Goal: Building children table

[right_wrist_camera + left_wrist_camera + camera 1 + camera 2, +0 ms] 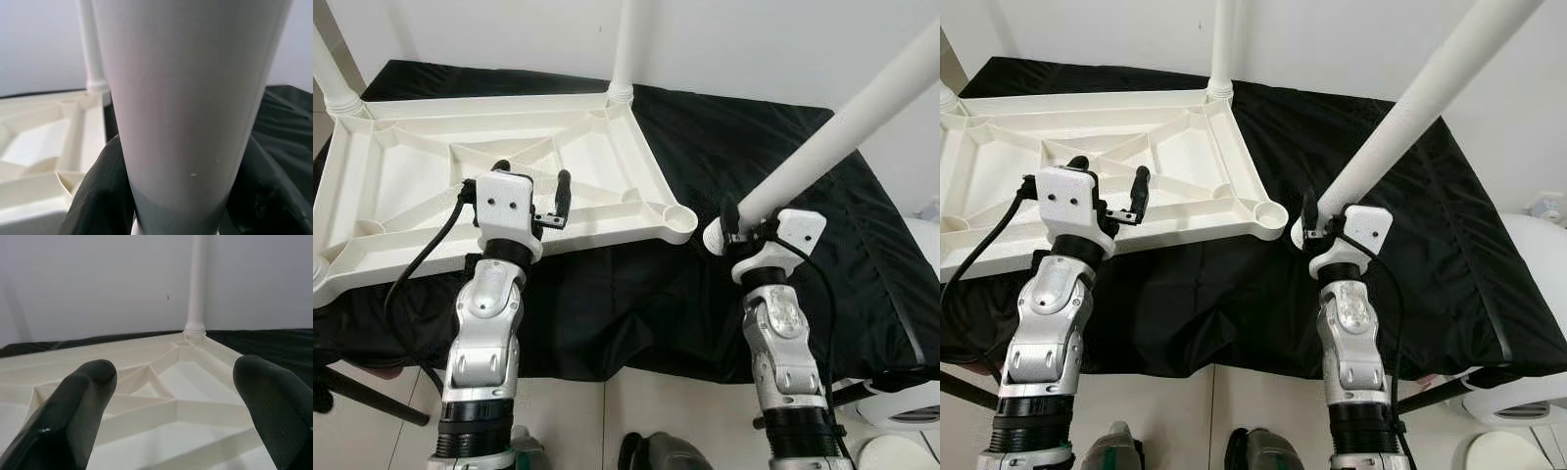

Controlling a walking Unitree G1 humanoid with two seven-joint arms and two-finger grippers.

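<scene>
The upturned white tabletop (509, 186) on the black cloth (754, 157) already carries legs at its far corners, while the empty near socket (677, 212) awaits the leg (832, 147) clamped by the right gripper (736, 227) just beside it, the left gripper (530, 186) hovering agape, empty, over the ribs.

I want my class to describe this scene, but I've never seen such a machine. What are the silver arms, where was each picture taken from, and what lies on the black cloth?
These are a humanoid robot's two arms, each ending in two black fingers. The two wide pictures come from cameras in its head, looking down; the two close-ups come from a camera on each wrist. On the black cloth lies a white tabletop, upside down, with legs already standing in its far corners, one at the far right corner. The left gripper hovers open above the tabletop. The right gripper is shut on a loose white leg, tilted, its end near the empty corner socket.
</scene>
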